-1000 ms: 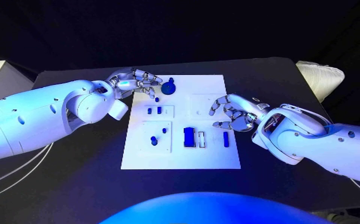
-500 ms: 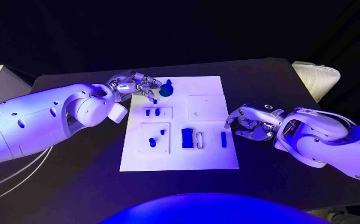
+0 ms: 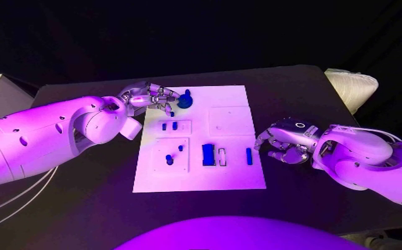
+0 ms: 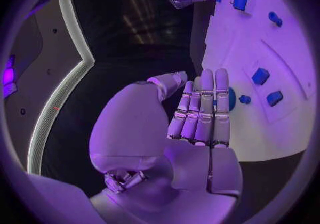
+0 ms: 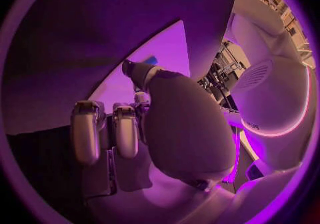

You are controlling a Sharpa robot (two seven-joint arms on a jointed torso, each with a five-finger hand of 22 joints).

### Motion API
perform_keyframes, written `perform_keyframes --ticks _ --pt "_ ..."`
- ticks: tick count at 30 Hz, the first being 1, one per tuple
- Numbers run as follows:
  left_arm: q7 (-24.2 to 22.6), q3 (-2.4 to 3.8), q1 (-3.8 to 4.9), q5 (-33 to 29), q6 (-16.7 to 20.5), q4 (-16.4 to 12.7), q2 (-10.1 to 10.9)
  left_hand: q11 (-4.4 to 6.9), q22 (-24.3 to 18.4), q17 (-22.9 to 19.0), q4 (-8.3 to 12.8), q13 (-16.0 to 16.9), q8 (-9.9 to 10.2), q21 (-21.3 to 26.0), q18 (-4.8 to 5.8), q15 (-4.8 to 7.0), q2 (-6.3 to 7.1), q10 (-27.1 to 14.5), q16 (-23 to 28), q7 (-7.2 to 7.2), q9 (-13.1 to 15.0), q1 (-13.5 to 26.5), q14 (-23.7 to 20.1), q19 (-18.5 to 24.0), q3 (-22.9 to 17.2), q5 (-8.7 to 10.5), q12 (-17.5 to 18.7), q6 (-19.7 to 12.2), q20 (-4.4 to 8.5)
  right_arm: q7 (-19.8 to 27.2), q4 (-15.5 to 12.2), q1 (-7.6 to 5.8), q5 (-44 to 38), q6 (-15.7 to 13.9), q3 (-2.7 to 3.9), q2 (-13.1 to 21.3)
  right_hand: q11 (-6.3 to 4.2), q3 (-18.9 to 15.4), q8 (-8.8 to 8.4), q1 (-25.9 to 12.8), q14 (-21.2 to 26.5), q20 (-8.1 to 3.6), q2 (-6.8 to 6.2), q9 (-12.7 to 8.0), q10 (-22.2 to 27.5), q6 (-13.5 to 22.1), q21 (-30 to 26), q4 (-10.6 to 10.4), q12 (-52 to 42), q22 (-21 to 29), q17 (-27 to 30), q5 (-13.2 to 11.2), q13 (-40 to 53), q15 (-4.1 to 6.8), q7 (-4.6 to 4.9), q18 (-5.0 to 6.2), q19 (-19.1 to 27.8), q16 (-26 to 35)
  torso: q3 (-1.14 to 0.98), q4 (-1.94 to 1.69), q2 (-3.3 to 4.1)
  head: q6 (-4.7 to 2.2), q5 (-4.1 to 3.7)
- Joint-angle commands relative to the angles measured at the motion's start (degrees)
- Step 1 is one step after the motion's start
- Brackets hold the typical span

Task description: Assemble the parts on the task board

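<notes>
The white task board (image 3: 234,96) lies in the middle of the black table. On it are a round blue part (image 3: 185,100) at the far left corner, several small blue parts (image 3: 169,125), a blue block (image 3: 208,154) and a thin blue bar (image 3: 248,155). My left hand (image 3: 151,97) hovers at the board's far left edge, just beside the round part. In the left wrist view its fingers (image 4: 203,109) are straight and hold nothing, with the round part (image 4: 231,98) peeking out behind them. My right hand (image 3: 284,141) sits off the board's right edge with its fingers (image 5: 100,133) curled in on nothing.
A pale padded object (image 3: 352,87) rests at the table's far right edge. A raised square panel (image 3: 230,120) takes up the board's right middle. Bare black tabletop (image 3: 83,203) surrounds the board on all sides.
My right hand has pulled back off the board to the right, and its fingers have curled in. The left hand has stayed by the round part.
</notes>
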State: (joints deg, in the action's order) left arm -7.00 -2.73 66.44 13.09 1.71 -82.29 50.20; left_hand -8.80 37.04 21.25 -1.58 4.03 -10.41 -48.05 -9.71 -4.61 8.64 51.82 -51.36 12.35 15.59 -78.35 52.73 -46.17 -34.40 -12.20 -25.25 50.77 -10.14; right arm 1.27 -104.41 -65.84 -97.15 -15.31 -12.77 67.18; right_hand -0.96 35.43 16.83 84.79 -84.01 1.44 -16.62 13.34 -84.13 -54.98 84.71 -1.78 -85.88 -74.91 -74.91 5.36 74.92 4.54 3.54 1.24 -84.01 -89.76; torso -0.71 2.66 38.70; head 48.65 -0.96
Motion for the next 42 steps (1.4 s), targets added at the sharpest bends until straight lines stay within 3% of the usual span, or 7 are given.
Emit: perform_keyframes --ticks 1,11,15,17,20,26,42 --pt "-0.54 0.03 -0.07 0.02 -0.86 -0.07 -0.07 -0.06 0.05 0.04 -0.08 -0.03 0.35 -0.31 -0.76 -0.25 -0.20 -0.48 0.33 0.01 -0.08 0.28 -0.06 0.15 -0.33 -0.20 -0.32 -0.28 -0.05 0.33 -0.23 0.20 -2.27 -2.12 -0.04 -0.12 0.17 -2.17 -0.12 -3.64 -5.99 -0.11 0.02 0.53 -2.51 -1.25 1.63 -1.11 -0.83 -14.12 -15.09 -1.09 11.58 0.20 0.66 -0.52 -4.91 -0.24 0.12 -0.07 0.02 0.10 -0.04" --pt "-0.54 0.03 -0.10 0.02 -0.89 -0.09 -0.06 -0.06 0.05 0.04 -0.08 -0.03 0.35 -0.31 -0.76 -0.25 -0.20 -0.48 0.33 0.01 -0.08 0.28 -0.06 0.15 -0.33 -0.20 -0.32 -0.28 -0.05 -3.33 -0.39 1.16 2.25 -6.85 -0.11 -0.76 1.45 -8.02 -0.33 -7.92 -5.99 0.82 0.78 1.61 -4.07 -3.82 4.44 -4.91 -2.23 -14.86 -15.09 -1.83 13.07 -0.93 1.13 -1.07 -5.76 -0.24 0.16 -0.03 -0.02 0.24 -0.17" --pt "-0.53 0.03 -0.10 0.02 -0.90 -0.14 -0.02 -0.06 0.05 0.04 -0.08 -0.03 0.35 -0.31 -0.76 -0.25 -0.20 -0.48 0.33 0.01 -0.08 0.28 -0.06 0.15 -0.33 -0.20 -0.32 -0.28 -0.05 -7.63 -0.65 1.58 3.39 -7.85 -0.12 -1.06 1.27 -13.38 0.08 -12.25 -5.99 1.22 1.62 2.28 -4.86 -6.11 5.29 -10.55 -3.01 -15.09 -15.09 -1.57 13.92 -1.19 0.91 -1.24 -5.99 -0.24 0.18 -0.11 -0.02 0.30 -0.27" --pt "-0.51 0.03 -0.10 0.02 -0.89 -0.14 0.00 -0.06 0.05 0.04 -0.08 -0.03 0.35 -0.31 -0.76 -0.25 -0.20 -0.48 0.33 0.01 -0.08 0.28 -0.06 0.15 -0.33 -0.20 -0.32 -0.28 -0.05 -9.59 -0.77 1.72 4.26 -7.82 -0.13 -1.18 0.71 -19.60 0.31 -11.29 -5.99 1.01 3.03 2.88 -5.23 -7.23 5.29 -14.85 -3.39 -15.09 -15.09 0.41 14.34 -0.67 0.40 -1.24 -5.99 -0.24 0.20 -0.13 -0.03 0.31 -0.29" --pt "-0.50 0.04 -0.10 0.02 -0.86 -0.16 0.03 -0.06 0.05 0.04 -0.08 -0.03 0.35 -0.31 -0.76 -0.25 -0.20 -0.48 0.33 0.01 -0.08 0.28 -0.06 0.15 -0.33 -0.20 -0.32 -0.28 -0.05 -12.99 -0.98 1.90 6.62 -7.53 -0.14 -1.39 0.67 -26.57 0.27 -12.76 -5.99 0.79 5.44 3.39 -5.47 -8.00 5.29 -15.10 -3.65 -15.09 -15.09 3.30 14.62 -0.66 0.24 -1.24 -5.99 -0.24 0.18 -0.12 -0.05 0.40 -0.43" --pt "-0.45 0.04 -0.10 0.02 -0.83 -0.18 0.13 -0.06 0.05 0.04 -0.08 -0.03 0.35 -0.31 -0.76 -0.25 -0.20 -0.48 0.33 0.01 -0.08 0.28 -0.06 0.15 -0.33 -0.20 -0.32 -0.28 -0.05 -19.69 -1.70 2.41 11.50 -7.09 -0.15 -1.91 0.44 -32.56 0.28 -14.75 -5.99 0.58 8.19 4.08 -5.69 -8.75 5.29 -15.09 -3.89 -15.09 -15.09 9.85 14.87 -0.46 0.00 -1.24 -5.99 -0.24 0.14 -0.16 -0.04 0.54 -0.56" --pt "-0.36 0.04 -0.10 0.02 -0.87 -0.23 0.19 -0.07 0.14 0.05 -0.06 -0.03 0.34 -0.40 -0.75 -0.26 -0.19 -0.50 0.32 0.02 -0.08 0.31 -0.07 0.20 -0.43 -0.17 -0.38 -0.28 -0.05 -27.95 -2.19 3.95 16.37 -9.59 -0.15 -5.11 0.37 -34.62 0.33 -16.02 -5.99 0.52 9.38 4.43 -5.72 -8.98 5.29 -15.09 -3.92 -15.09 -15.09 10.88 14.90 -0.41 -0.06 -1.24 -5.99 -0.24 0.18 -0.33 -0.07 0.91 -0.70"
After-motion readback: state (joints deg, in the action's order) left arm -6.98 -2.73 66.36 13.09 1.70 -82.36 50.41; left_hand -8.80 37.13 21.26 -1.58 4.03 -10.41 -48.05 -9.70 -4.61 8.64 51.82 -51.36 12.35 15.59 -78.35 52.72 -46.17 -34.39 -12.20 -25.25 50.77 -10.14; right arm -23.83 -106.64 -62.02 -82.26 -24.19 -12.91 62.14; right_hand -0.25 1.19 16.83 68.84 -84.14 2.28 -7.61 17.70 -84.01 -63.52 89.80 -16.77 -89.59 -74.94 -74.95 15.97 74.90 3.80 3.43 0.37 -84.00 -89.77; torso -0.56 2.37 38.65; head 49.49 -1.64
